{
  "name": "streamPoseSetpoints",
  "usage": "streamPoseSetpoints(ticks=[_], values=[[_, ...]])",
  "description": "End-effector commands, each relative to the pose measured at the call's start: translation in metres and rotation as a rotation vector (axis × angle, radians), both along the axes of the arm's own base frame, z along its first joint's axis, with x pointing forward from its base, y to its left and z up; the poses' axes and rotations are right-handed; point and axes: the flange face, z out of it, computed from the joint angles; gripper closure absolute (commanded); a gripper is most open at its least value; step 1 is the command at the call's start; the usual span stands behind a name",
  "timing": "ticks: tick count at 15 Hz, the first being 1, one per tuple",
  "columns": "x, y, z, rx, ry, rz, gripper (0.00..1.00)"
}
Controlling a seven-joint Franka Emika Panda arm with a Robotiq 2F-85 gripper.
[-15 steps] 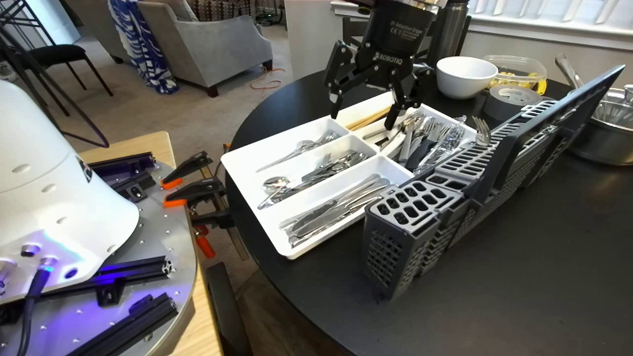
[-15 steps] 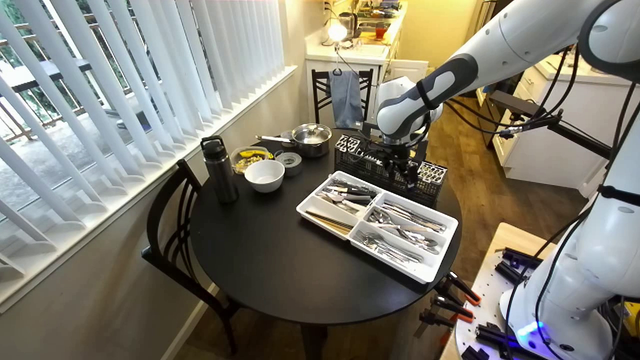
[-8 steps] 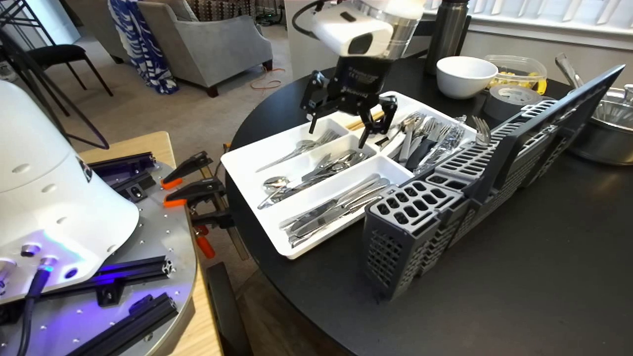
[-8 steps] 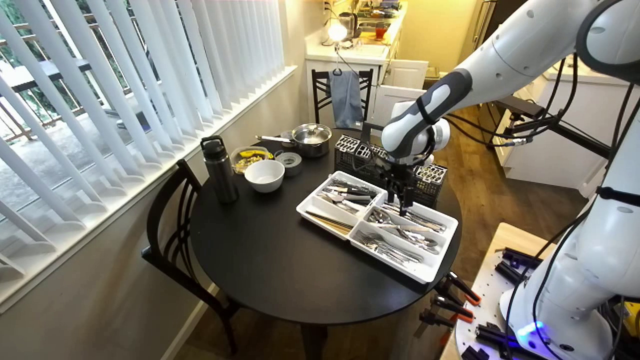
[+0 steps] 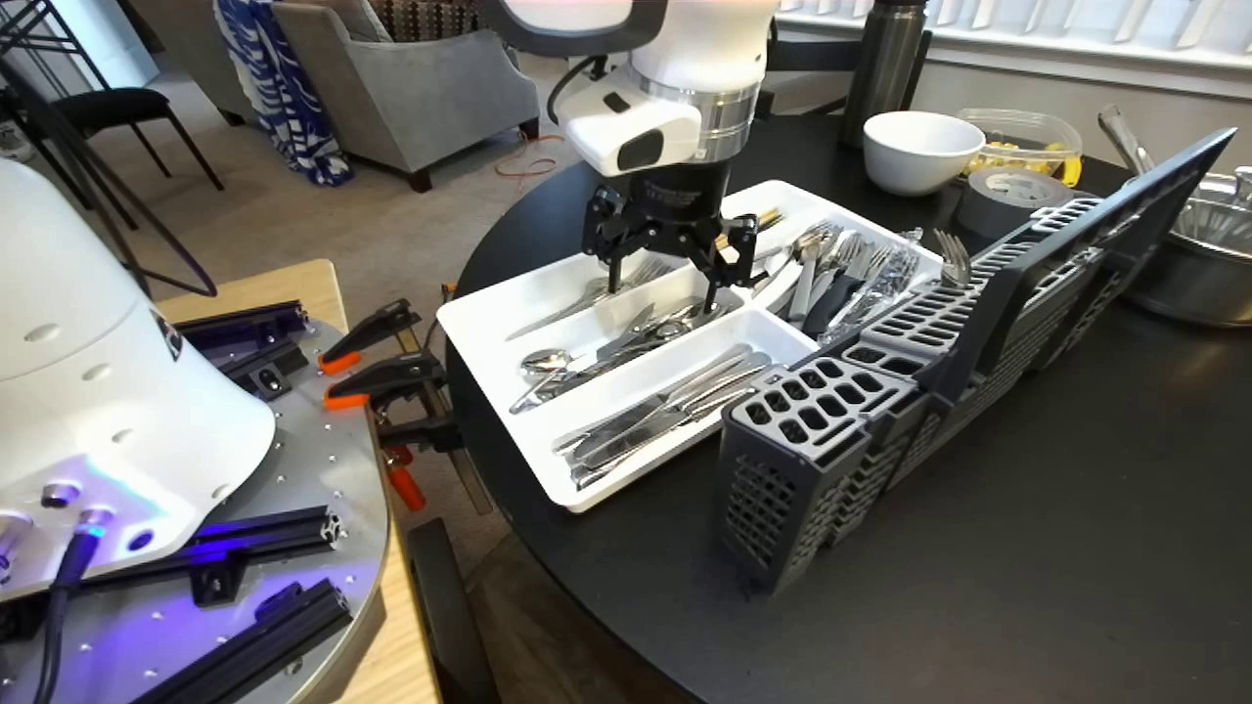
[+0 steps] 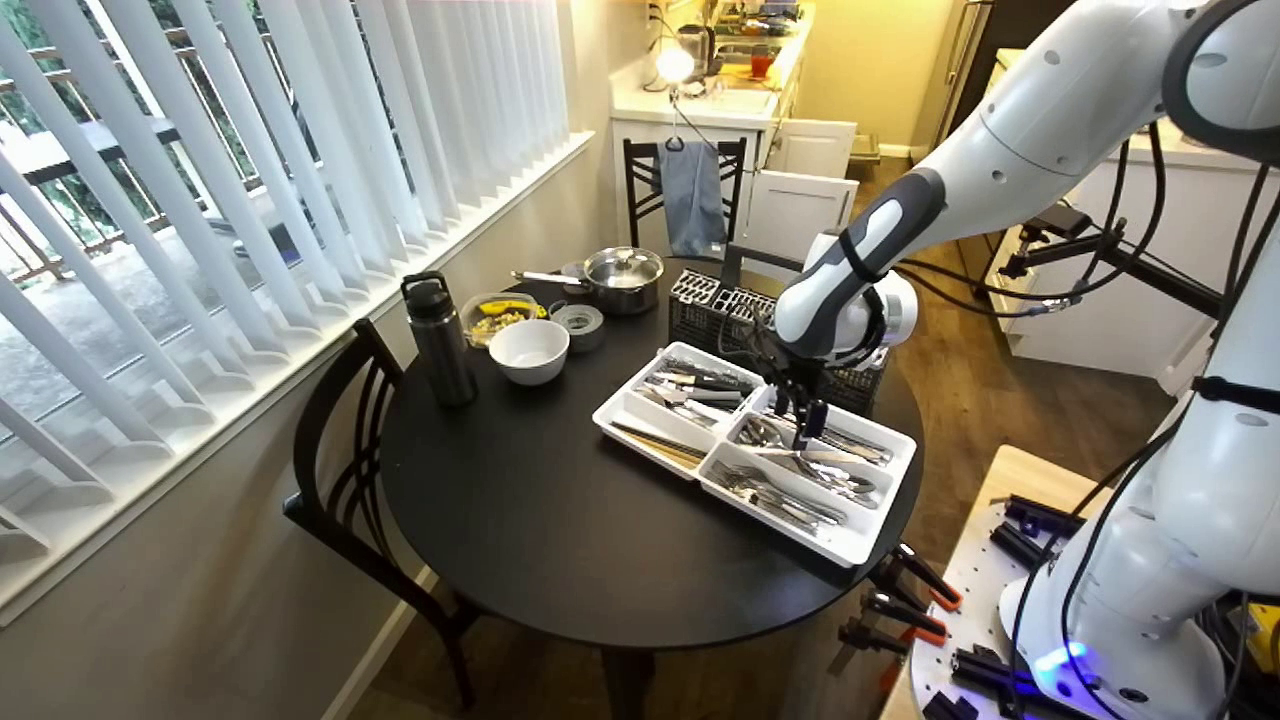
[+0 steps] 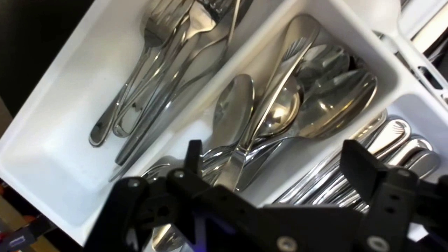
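We see the end effector (image 5: 662,291) over the white tray (image 5: 479,328), fingers spread wide, holding nothing. In the wrist view, spoons (image 7: 336,105) lie in the middle of three long compartments, forks (image 7: 200,22) to one side, knives (image 7: 393,133) to the other. We can't tell whether the fingertips touch anything. Tray's on the table (image 6: 520,500); just beside it, a dark basket (image 5: 822,420) with a fork (image 5: 954,262) sticking up. We also log a white bowl (image 6: 530,372) and metal bottle (image 6: 445,345), in both exterior views.
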Motion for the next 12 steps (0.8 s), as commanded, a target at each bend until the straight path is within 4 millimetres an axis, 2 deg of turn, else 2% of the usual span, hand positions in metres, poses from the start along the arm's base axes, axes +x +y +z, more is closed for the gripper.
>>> streamPoseSetpoints(ticks=[1, 7, 12], values=[[-0.017, 0.013, 0.001, -0.042, -0.023, 0.071, 0.0], [-0.025, 0.021, -0.01, -0.117, -0.014, 0.177, 0.0], [-0.016, 0.023, -0.021, -0.144, 0.018, 0.206, 0.0]])
